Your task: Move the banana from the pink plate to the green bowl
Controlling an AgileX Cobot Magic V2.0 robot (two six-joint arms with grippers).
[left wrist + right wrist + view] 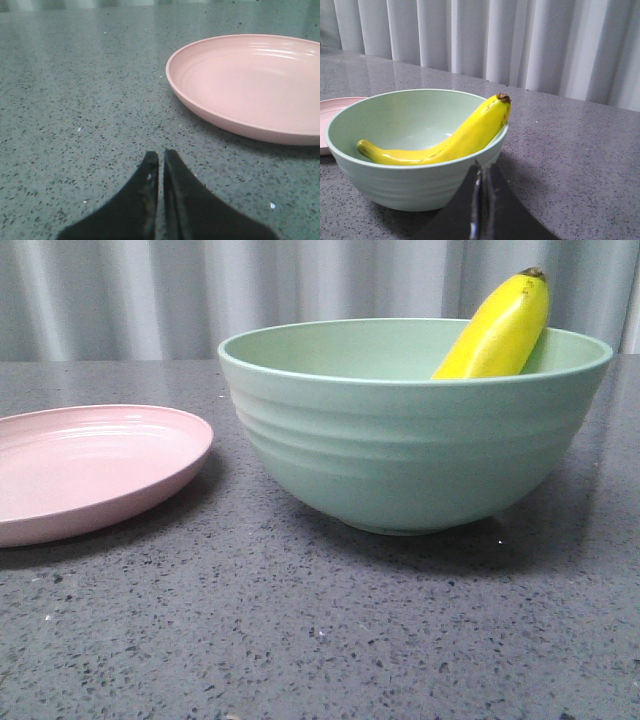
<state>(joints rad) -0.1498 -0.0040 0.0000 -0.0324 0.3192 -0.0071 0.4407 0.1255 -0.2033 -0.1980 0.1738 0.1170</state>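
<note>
The yellow banana (pixel 500 332) lies inside the pale green bowl (pixel 410 450), its dark tip sticking up over the bowl's right rim. In the right wrist view the banana (pixel 455 142) curves across the bowl (pixel 405 185). The pink plate (pixel 80 470) sits empty on the left; it also shows in the left wrist view (pixel 255 85). My left gripper (pixel 161 155) is shut and empty, low over the counter a little way from the plate. My right gripper (pixel 483 167) is shut and empty, close beside the bowl's outer wall. Neither gripper shows in the front view.
The plate and bowl stand on a dark grey speckled counter (pixel 300 640). A pale pleated curtain (pixel 150 290) hangs behind it.
</note>
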